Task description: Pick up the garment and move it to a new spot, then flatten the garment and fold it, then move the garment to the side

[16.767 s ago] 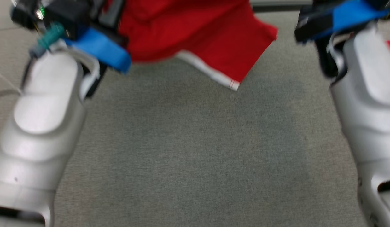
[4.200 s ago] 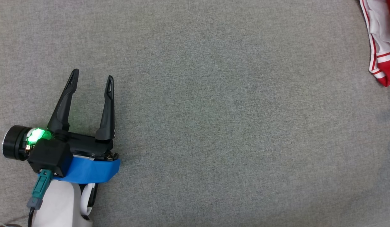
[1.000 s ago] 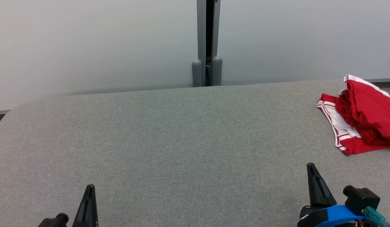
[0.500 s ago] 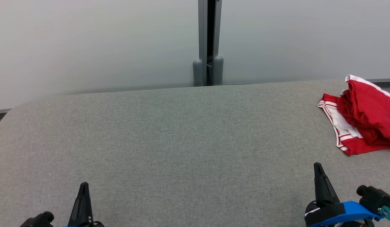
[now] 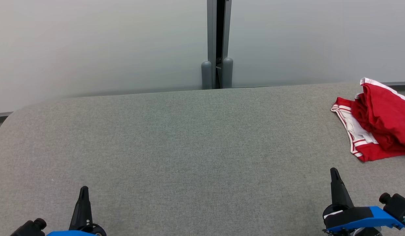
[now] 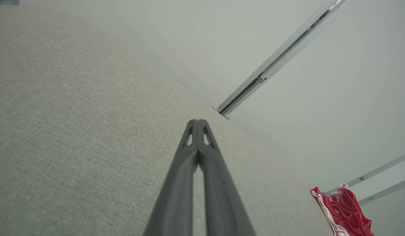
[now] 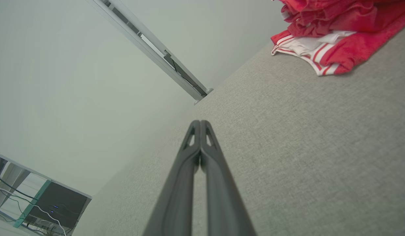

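Note:
The garment (image 5: 379,123) is red with white striped trim and lies bunched at the far right edge of the grey fabric table (image 5: 189,147); it also appears as a small red heap (image 6: 348,209) in the left wrist view and at the top right (image 7: 336,36) in the right wrist view. My left gripper (image 5: 83,191) sits at the lower left, shut with nothing in it, its fingers (image 6: 198,124) pressed together. At the lower right my right gripper (image 5: 334,173) is shut and empty too, fingertips (image 7: 200,126) touching, a short way in front of the garment.
A pale partition wall (image 5: 107,42) with a grey vertical post (image 5: 217,46) stands behind the table's far edge. The table's left corner (image 5: 12,118) is rounded. A dark box with cables (image 7: 55,206) sits on the floor off to one side.
Over the last second both grippers slid slightly outward and higher in the head view, which itself shifted a little. The garment lies where it was.

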